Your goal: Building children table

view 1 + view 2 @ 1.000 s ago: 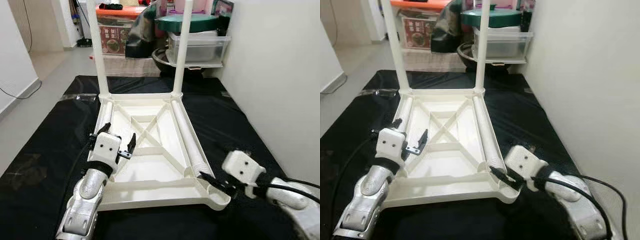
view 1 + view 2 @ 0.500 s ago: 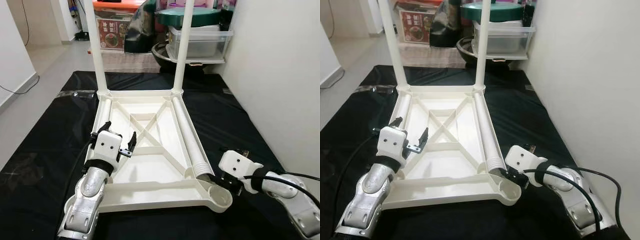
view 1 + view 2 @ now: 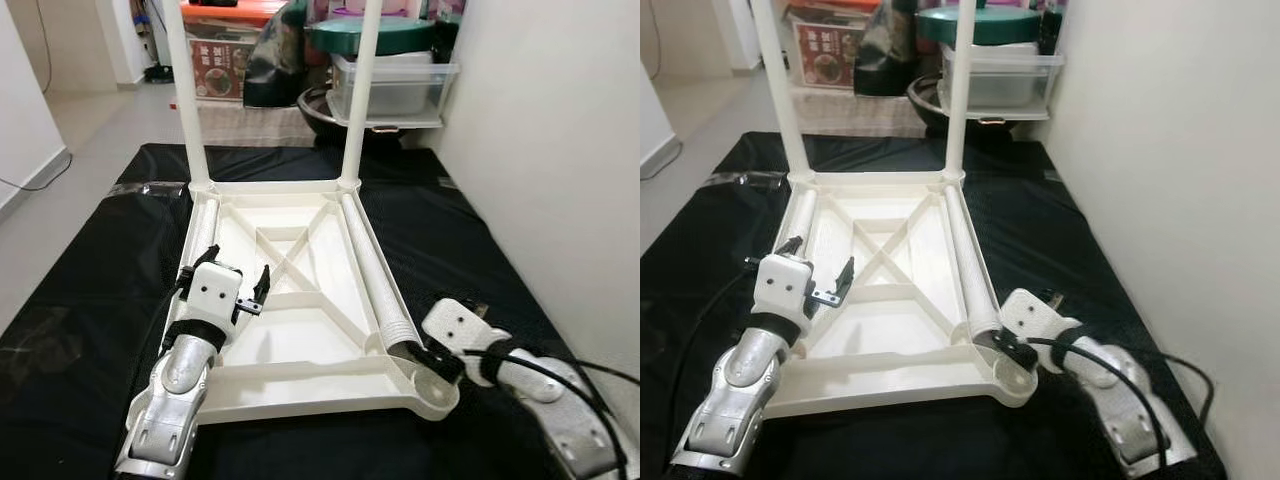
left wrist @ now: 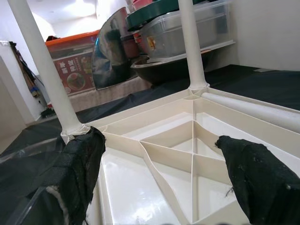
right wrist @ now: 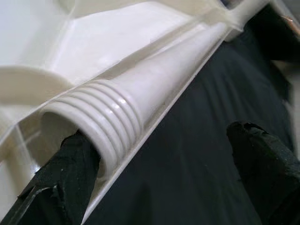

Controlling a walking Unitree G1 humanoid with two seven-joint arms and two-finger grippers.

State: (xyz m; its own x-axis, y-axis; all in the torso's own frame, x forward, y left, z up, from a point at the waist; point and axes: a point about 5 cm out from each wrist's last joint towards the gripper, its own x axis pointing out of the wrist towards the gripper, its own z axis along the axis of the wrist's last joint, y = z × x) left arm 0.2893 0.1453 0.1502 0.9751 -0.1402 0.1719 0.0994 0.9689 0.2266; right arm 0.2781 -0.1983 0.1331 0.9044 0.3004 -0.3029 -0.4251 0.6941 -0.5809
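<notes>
A white plastic children's table (image 3: 290,345) lies upside down on a black mat. Two legs stand upright in its far corners (image 3: 185,100) (image 3: 358,100). Two loose legs lie inside it, one along the left edge (image 3: 205,235) and one along the right edge (image 3: 375,270). My left gripper (image 3: 228,276) hovers open over the near left part of the underside, holding nothing. My right gripper (image 3: 432,358) is open at the threaded end (image 5: 98,126) of the right loose leg, near the empty corner socket (image 3: 432,388). One finger (image 5: 65,178) touches that end; the other (image 5: 267,159) stands apart over the mat.
The black mat (image 3: 90,300) spreads around the table. Behind it stand a clear bin with a green lid (image 3: 395,85), a dark bowl (image 3: 320,110) and an orange-lidded box (image 3: 225,60). A white wall (image 3: 550,150) runs close along the right.
My right gripper has dropped a little and turned at the threaded end of the right loose leg. The left arm has stayed put. The camera shifted slightly.
</notes>
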